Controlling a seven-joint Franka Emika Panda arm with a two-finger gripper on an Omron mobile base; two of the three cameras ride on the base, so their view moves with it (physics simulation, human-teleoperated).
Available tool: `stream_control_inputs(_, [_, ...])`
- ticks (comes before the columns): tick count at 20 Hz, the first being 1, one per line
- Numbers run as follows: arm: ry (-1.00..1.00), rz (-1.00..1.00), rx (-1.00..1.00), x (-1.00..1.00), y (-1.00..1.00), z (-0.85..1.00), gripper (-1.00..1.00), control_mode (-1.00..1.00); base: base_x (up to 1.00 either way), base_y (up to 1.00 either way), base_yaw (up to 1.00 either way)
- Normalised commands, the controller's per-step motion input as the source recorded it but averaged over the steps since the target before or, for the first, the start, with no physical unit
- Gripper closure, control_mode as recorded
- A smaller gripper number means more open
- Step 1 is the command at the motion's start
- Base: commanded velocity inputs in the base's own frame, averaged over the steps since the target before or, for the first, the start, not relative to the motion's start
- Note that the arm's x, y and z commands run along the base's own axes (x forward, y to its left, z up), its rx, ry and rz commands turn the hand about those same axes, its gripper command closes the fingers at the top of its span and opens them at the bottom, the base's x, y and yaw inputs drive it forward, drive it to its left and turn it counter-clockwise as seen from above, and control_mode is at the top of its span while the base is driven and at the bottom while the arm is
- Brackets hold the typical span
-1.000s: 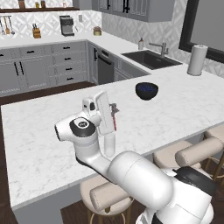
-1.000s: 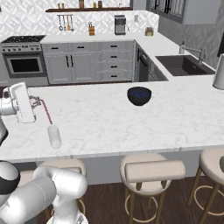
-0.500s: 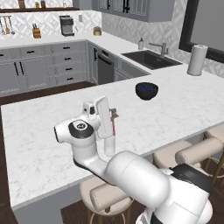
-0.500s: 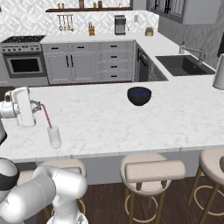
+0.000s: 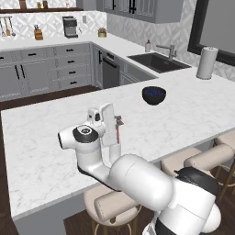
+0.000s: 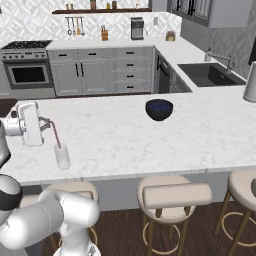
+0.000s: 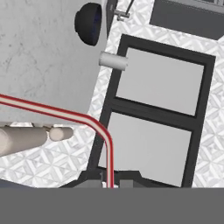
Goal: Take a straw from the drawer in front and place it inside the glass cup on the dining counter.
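The glass cup (image 6: 63, 157) stands upright near the front left edge of the white marble dining counter (image 6: 150, 145). My gripper (image 6: 46, 121) hovers just up and left of it, shut on the top of the thin red-pink straw (image 6: 55, 135). The straw slants down to the right and its lower end sits at the cup's mouth, seemingly inside. In the left base view the gripper (image 5: 118, 121) holds the straw (image 5: 118, 135) pointing down, and my arm hides the lower part of the cup. The hand view shows the straw (image 7: 87, 120) bent and running from between my fingertips. The drawer is out of view.
A dark blue bowl (image 6: 159, 109) sits mid-counter, well right of the cup. A white paper-towel roll (image 5: 206, 63) stands at the far right by the sink (image 6: 210, 74). Beige round stools (image 6: 172, 195) line the counter's near edge.
My hand has shifted right toward the glass cup with the straw in it. The straw's lower end has come from just above the cup to its mouth.
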Motion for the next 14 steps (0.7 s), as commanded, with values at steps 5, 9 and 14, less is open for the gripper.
stream_control_inputs(5, [0.00, 0.00, 0.04, 0.19, 0.03, -0.10, 1.00, -1.00, 0.00, 0.00, 0.00])
stream_control_inputs(9, [0.00, 0.00, 0.02, 0.05, 0.08, -0.15, 1.00, -1.00, 0.00, 0.00, 0.00])
stream_control_inputs(14, [0.00, 0.00, 0.01, 0.13, 0.06, -0.15, 1.00, -1.00, 0.00, 0.00, 0.00])
